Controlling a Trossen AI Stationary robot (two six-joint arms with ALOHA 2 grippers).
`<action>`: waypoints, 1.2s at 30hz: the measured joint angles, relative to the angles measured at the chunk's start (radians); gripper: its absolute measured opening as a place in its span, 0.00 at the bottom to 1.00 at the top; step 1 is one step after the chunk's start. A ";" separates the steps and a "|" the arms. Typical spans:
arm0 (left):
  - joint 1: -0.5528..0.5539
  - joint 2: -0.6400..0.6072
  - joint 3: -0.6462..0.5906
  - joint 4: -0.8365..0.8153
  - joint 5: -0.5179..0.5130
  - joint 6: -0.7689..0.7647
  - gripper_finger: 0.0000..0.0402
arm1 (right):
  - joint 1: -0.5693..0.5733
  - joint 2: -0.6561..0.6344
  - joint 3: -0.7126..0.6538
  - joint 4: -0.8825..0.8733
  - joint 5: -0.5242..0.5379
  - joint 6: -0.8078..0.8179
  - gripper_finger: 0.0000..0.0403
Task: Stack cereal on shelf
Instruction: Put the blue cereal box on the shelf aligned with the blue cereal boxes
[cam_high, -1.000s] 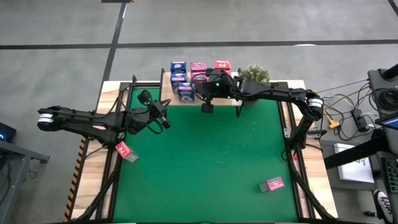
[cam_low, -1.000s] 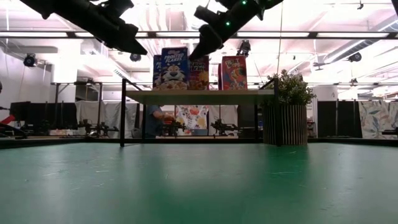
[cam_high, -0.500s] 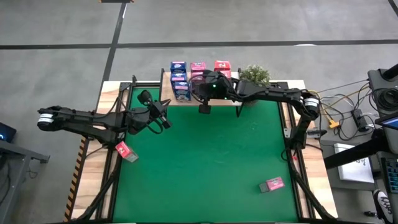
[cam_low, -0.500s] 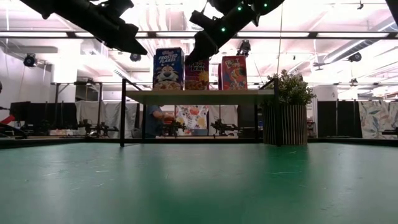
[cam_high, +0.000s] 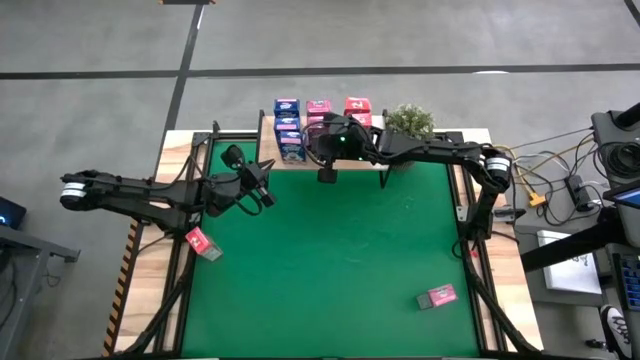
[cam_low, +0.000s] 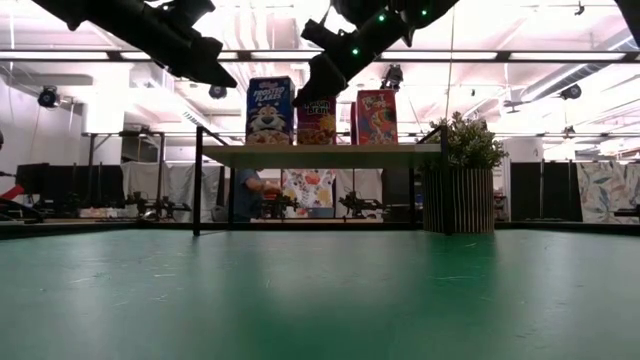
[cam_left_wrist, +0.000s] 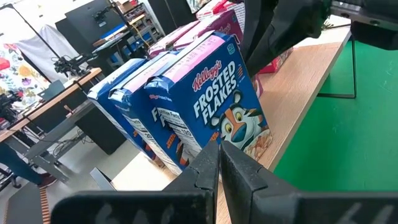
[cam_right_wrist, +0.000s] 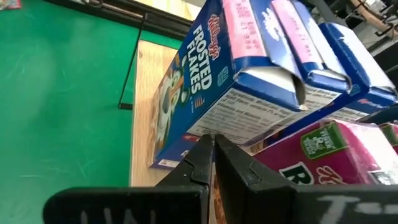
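Several cereal boxes stand upright on the wooden shelf (cam_high: 268, 140) at the table's far edge: a row of blue ones (cam_high: 288, 125), with pink (cam_high: 319, 106) and red (cam_high: 357, 104) ones beside it. The front blue box (cam_right_wrist: 205, 68) faces the mat. My right gripper (cam_right_wrist: 213, 144) is shut at that box's right side (cam_high: 312, 150). My left gripper (cam_left_wrist: 219, 152), shut, hovers over the mat's far left part (cam_high: 266, 196), pointing at the shelf. Two pink boxes lie flat: one (cam_high: 198, 240) at the mat's left edge, one (cam_high: 438, 296) near the right front corner. My right gripper has its shut fingertips (cam_right_wrist: 205, 149) against the lower part of the front blue box's side panel (cam_right_wrist: 233, 127), the one with the nutrition print. The fingers come slanting down from the table's right. The box stands upright on the shelf board.
A potted plant (cam_high: 408, 120) stands at the shelf's right end (cam_low: 462, 180). The shelf's thin black legs (cam_low: 198, 180) reach down to the mat. The green mat's middle and near part (cam_high: 330, 270) hold only the two flat pink boxes.
My right gripper has moved toward the table's left along the shelf's front, staying shut. The front blue box has slid left with it and now stands in line with the blue boxes behind it, hiding them in the low view.
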 joint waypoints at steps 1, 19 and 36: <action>0.000 0.000 0.000 0.000 0.000 0.000 0.00 | 0.000 0.000 0.000 0.001 0.000 0.000 0.02; 0.021 0.000 0.000 0.000 -0.046 0.041 0.00 | 0.000 0.000 0.000 0.042 0.001 -0.087 0.02; 0.089 0.040 -0.002 -0.001 -0.062 0.079 0.00 | -0.005 0.000 0.000 0.084 0.000 -0.115 0.02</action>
